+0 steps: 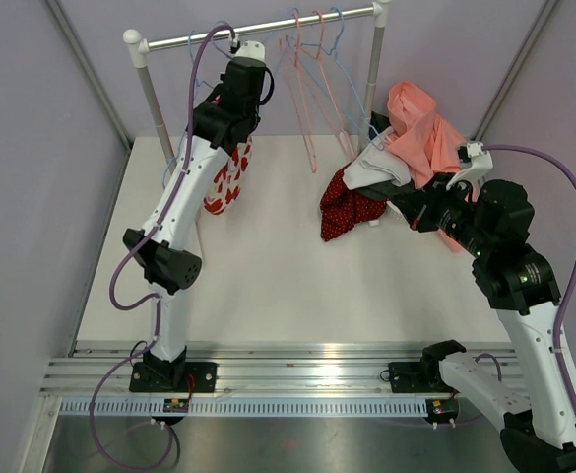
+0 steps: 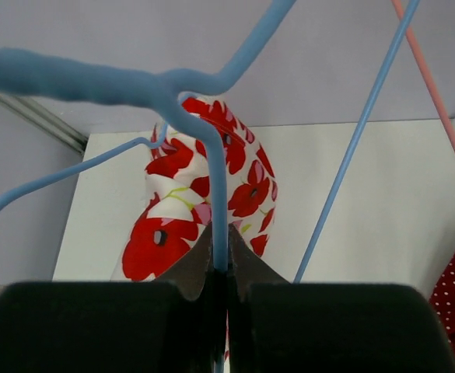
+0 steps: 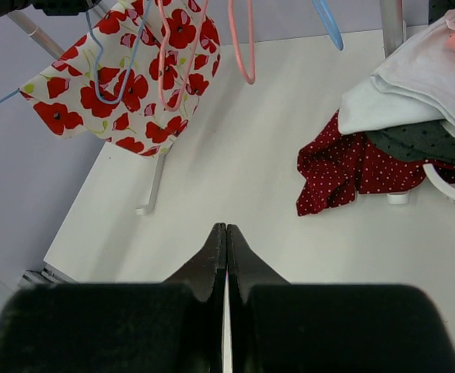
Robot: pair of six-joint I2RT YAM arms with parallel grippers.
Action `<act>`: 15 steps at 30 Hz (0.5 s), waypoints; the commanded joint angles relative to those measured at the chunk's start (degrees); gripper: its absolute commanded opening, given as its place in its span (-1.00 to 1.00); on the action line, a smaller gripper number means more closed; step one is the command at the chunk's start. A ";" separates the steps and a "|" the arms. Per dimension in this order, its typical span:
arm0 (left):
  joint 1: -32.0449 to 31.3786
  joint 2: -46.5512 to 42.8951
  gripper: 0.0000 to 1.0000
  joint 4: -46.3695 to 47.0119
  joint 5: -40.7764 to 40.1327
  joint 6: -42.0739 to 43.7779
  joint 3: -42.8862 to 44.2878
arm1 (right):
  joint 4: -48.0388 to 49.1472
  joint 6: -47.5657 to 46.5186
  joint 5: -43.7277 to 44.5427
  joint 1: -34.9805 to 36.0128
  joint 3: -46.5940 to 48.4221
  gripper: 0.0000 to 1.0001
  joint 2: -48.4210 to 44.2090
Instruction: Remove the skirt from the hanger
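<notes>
Poppy-print skirt (image 1: 226, 177) hangs on a blue hanger (image 2: 211, 155) at the left end of the rail (image 1: 268, 28), just beside the rack's left post (image 1: 150, 99) and near the left wall. Its hem looks clear of the table (image 1: 268, 286). Left gripper (image 2: 220, 233) is raised to the rail, fingers closed tight on the blue hanger's wire, with the skirt directly below and beyond the tips. A second blue wire runs slanted just right of the grip, apart from it.

Right gripper (image 3: 225, 229) has its fingers pressed together with nothing between them. It sits over bare table and faces the skirt from the right side.

Empty pink and blue hangers (image 1: 312, 99) hang mid-rail, between the skirt and the right post. From the right wrist view one pink hanger (image 3: 243, 47) dangles just right of the skirt's edge.

Right side is crowded: a dark red dotted garment (image 3: 344, 171) spills onto the table, with a white garment (image 3: 414, 85) and a coral garment (image 1: 420, 123) piled above it and a white basket rim (image 3: 449, 190) under the heap.

Open room: a wide bare strip of table between the skirt and the dotted garment, running down to the near edge by the arm bases. Room is tight to the left of the skirt, by the post, table edge and wall
</notes>
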 commanded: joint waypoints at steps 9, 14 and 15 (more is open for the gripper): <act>-1.98 -16.75 0.25 3.19 11.11 -4.68 -8.27 | 1.72 1.17 -2.76 -0.10 0.88 0.98 0.34; -4.79 -23.78 0.42 1.17 16.22 -5.47 -8.80 | 1.63 2.22 -3.20 -0.10 0.79 0.99 -0.28; -4.97 -24.92 0.42 0.91 16.57 -5.65 -9.06 | 1.54 2.49 -3.37 -0.10 0.79 0.99 -0.45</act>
